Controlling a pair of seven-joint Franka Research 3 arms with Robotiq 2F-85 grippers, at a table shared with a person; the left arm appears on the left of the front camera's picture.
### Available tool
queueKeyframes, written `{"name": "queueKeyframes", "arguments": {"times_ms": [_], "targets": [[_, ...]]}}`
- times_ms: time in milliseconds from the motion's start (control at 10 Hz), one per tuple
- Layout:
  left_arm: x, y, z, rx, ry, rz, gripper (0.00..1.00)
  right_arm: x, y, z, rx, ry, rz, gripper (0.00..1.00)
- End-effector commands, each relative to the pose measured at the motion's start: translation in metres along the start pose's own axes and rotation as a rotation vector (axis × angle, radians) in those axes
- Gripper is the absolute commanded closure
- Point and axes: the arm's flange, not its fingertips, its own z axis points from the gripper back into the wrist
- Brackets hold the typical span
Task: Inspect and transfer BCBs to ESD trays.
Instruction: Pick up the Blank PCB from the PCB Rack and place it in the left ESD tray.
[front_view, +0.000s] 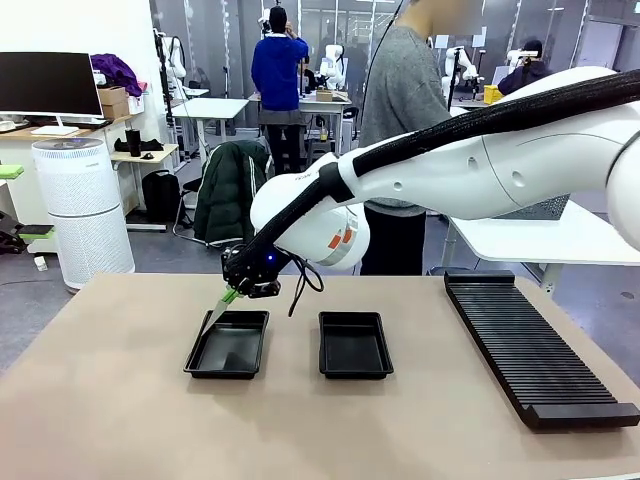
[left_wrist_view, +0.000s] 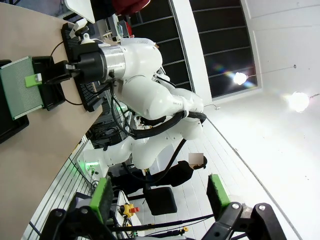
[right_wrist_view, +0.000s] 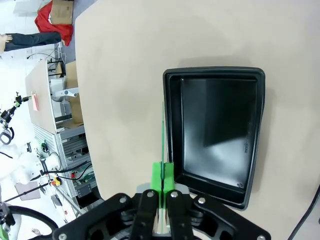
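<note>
Right claw (front_view: 232, 294), at left of centre in the front view, is clamped on the upper edge of a BCB (front_view: 220, 310), its green pads pressed together on the board. The BCB hangs tilted, with its lower end toward the lower left of the frame, at the far left rim of the first ESD tray (front_view: 228, 372); whether board and rim touch cannot be told. The second ESD tray (front_view: 355, 372) lies just beside the first, toward the frame's centre, both on the tan desk (front_view: 110, 420). A long black slotted rack (front_view: 535, 355) lies at lower right of the frame. A person in a grey top (front_view: 400, 90) stands at the far side.

Right wrist view: the claw (right_wrist_view: 163, 175) at bottom centre grips the BCB (right_wrist_view: 162, 135), seen edge-on as a thin green line running alongside the tray's rim (right_wrist_view: 215, 71).

Left wrist view: the left claw (left_wrist_view: 159, 197) stands with its pads (left_wrist_view: 102, 200) wide apart, nothing between them; at upper left the BCB (left_wrist_view: 17, 92) shows its speckled green face.
</note>
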Motion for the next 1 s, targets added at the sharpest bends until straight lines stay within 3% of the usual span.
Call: {"name": "queueKeyframes", "arguments": {"times_ms": [0,900], "targets": [[-0.001,-0.001,0.0,0.001,-0.008,0.01,0.0,0.0,-0.002,-0.015,0.019,-0.026,-0.045,0.98],[-0.001,-0.001,0.0,0.001,-0.008,0.01,0.0,-0.013,-0.037,-0.054,0.019,-0.015,-0.012,0.98]]}}
